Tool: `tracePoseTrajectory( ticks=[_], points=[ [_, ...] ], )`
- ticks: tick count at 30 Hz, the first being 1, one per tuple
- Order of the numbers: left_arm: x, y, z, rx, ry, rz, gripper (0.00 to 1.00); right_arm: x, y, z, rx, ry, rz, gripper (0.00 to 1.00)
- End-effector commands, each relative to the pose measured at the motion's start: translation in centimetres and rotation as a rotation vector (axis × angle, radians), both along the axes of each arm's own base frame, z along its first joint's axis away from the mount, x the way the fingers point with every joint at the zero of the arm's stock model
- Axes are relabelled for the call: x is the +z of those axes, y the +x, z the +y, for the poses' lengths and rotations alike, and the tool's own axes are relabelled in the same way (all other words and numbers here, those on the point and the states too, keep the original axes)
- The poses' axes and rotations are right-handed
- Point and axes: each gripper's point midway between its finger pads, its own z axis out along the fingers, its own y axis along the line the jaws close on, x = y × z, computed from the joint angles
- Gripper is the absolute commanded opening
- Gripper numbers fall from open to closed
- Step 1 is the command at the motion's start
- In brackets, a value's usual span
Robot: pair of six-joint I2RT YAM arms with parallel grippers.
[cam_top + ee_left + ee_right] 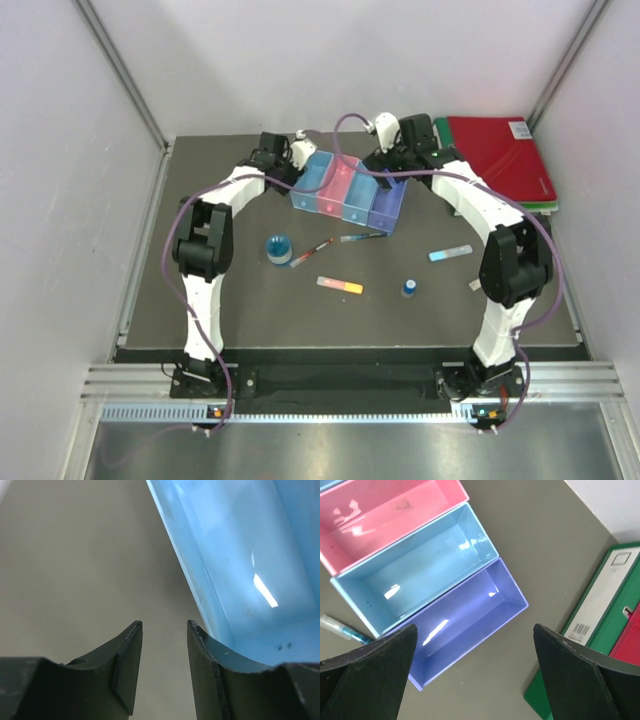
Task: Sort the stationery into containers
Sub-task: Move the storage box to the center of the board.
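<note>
The containers are a row of four joined bins: light blue (310, 185), pink (335, 187), light blue (360, 195) and purple (388, 204). All bins that show inside look empty. The stationery lies on the mat in front: a round blue jar (279, 248), a red pen (312, 252), a dark pen (362, 237), a pink-orange bar (340, 286), a light blue bar (450, 253), a tiny blue-capped bottle (409, 288) and a pale tag (475, 285). My left gripper (165, 626) is open and empty, low beside the left bin's wall (240, 555). My right gripper (475, 630) is wide open and empty above the purple bin (470, 610).
A red binder (500, 155) lies on a green binder (600, 625) at the back right, close to the purple bin. The dark pen's tip (340, 627) shows by the bins' front. Grey walls close in the mat on the left, back and right.
</note>
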Motion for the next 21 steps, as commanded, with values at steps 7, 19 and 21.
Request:
tracePoseTrajectory(
  ticks=[7,19,21],
  points=[
    [0.9,-4.4,-1.3,-0.041,-0.061,0.111,0.46,-1.0,0.4,-8.0,-0.248,-0.031,0.026,0.99],
    [4.6,-1.2,0.9,0.059,-0.039,-0.063,0.45,-4.4,-1.5,-8.9,-0.243,-0.053,0.159,0.97],
    [5.2,-0.5,1.2,0.067,-0.032,-0.095,0.45,-4.8,-1.5,-8.7,-0.241,-0.047,0.171,0.97]
  ],
)
